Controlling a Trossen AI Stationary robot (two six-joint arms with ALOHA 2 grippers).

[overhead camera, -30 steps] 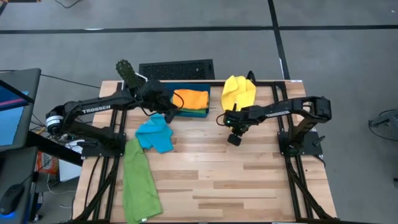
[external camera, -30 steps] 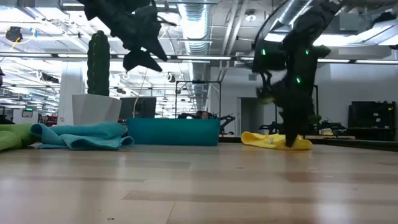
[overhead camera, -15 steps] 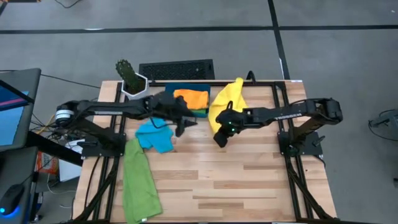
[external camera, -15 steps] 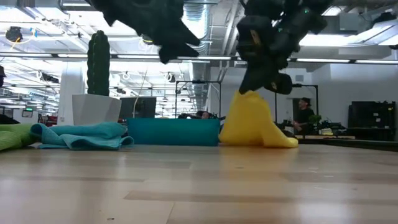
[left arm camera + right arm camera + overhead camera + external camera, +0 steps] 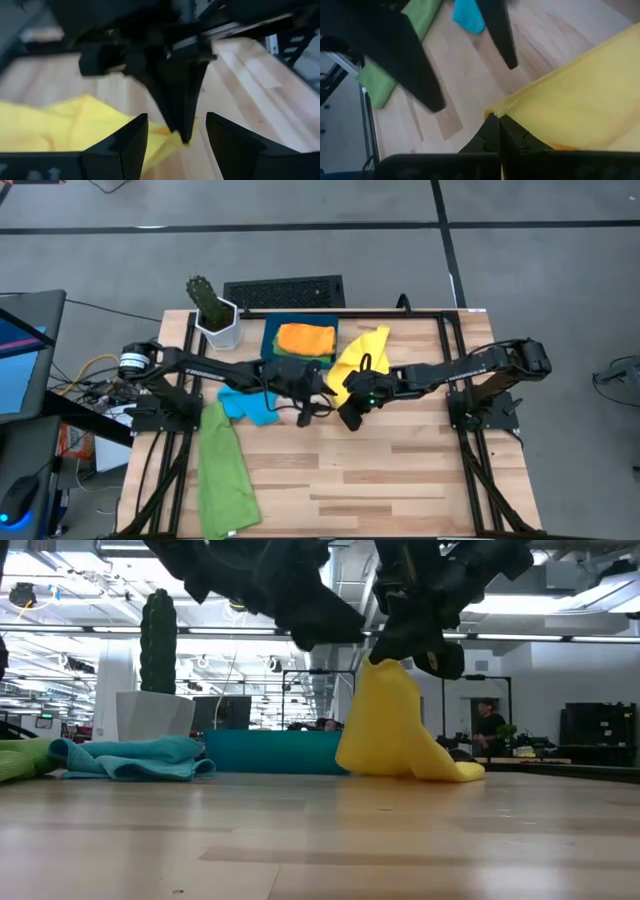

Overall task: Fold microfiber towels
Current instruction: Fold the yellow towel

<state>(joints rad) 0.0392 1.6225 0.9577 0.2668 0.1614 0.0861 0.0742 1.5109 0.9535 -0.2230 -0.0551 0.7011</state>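
Item 1, far left of your table [image 5: 400, 480]: a green towel [image 5: 225, 475] lying lengthwise along the left edge, reaching to the near corner. Two green cloths are visible to you.

Item 2: a potted cactus [image 5: 210, 305] at the far left corner, in a white pot.

Item 3: the sky-blue towel [image 5: 247, 402], crumpled, just beyond the green one and partly under the left arm.

Item 4: the dark teal tray [image 5: 268, 340] at the far edge, with the orange towel [image 5: 306, 339] folded inside it.

Item 5: your left gripper [image 5: 307, 412], stretched across the table to its middle, held above the wood, jaws half open and holding nothing. In its wrist view the right gripper's closed tip sits between the two fingers [image 5: 122, 142].

Item 6: your right gripper [image 5: 350, 412], just beside the left one, jaws closed tight on a corner of the yellow towel [image 5: 358, 360]. The low view shows that corner lifted off the table, the cloth hanging in a cone with its far end resting on the wood.

Item 7: a person [image 5: 487, 730], in the room beyond the table.
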